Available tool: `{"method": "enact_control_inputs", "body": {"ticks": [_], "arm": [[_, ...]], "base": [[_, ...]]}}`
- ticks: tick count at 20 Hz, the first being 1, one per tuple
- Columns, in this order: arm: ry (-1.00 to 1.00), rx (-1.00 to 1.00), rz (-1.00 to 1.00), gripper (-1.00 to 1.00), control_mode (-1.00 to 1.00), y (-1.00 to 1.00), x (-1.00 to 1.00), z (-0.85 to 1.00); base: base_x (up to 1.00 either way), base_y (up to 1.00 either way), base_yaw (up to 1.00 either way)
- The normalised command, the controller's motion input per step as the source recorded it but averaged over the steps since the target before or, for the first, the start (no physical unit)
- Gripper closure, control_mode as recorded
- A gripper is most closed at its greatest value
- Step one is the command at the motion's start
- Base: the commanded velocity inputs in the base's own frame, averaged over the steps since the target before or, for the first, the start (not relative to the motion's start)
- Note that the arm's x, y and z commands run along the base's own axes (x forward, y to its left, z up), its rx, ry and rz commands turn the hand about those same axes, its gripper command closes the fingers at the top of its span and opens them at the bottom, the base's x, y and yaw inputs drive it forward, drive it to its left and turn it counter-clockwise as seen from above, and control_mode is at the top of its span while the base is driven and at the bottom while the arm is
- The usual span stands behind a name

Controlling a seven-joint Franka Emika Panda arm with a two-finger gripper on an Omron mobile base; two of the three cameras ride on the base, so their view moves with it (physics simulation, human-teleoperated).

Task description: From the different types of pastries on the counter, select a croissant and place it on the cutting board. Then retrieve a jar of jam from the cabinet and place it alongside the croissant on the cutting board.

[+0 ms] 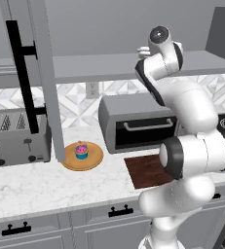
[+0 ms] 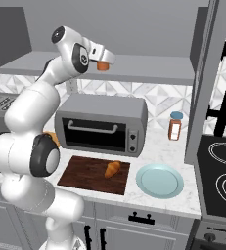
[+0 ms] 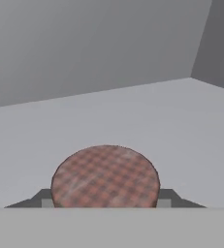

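Note:
Up on the cabinet shelf [image 2: 148, 68], my gripper [image 2: 103, 60] is shut on the jar of jam [image 2: 102, 66], which looks small and orange from the right base view. Seen from the hand, the jar's red checked lid [image 3: 105, 174] sits between the two fingertips [image 3: 45, 201], which press on either side of it. The croissant [image 2: 111, 169] lies on the dark wooden cutting board [image 2: 85, 175] on the counter, in front of the toaster oven. In the left base view a corner of the cutting board [image 1: 144, 171] shows behind my arm.
A toaster oven [image 2: 102, 124] stands under the shelf. A cupcake [image 1: 81, 151] sits on a round wooden plate [image 1: 95, 160] beside a toaster [image 1: 16, 138]. A pale blue plate [image 2: 159, 180] and a blue-lidded jar [image 2: 175, 126] lie right of the board. The open cabinet doors [image 1: 38, 73] flank the shelf, and the stove [image 2: 219, 180] is far right.

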Motion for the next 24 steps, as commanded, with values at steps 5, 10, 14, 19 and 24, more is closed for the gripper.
{"method": "enact_control_inputs", "body": {"ticks": [5,10,14,19,24], "arm": [[-0.18,0.00,0.00,1.00,-1.00,-0.01,-0.41,-0.12],[-0.21,0.00,0.02,1.00,-1.00,-0.03,-0.99,0.03],[-0.01,0.00,0.00,1.00,-1.00,-0.05,-0.95,0.50],[0.00,0.01,0.00,1.00,-1.00,0.00,-0.89,0.70],[0.00,0.00,-0.01,1.00,-1.00,0.00,-0.94,0.03]], "base": [[0.00,0.00,0.00],[0.00,0.00,0.00],[0.00,0.00,0.00],[0.00,0.00,0.00],[0.00,0.00,0.00]]}}
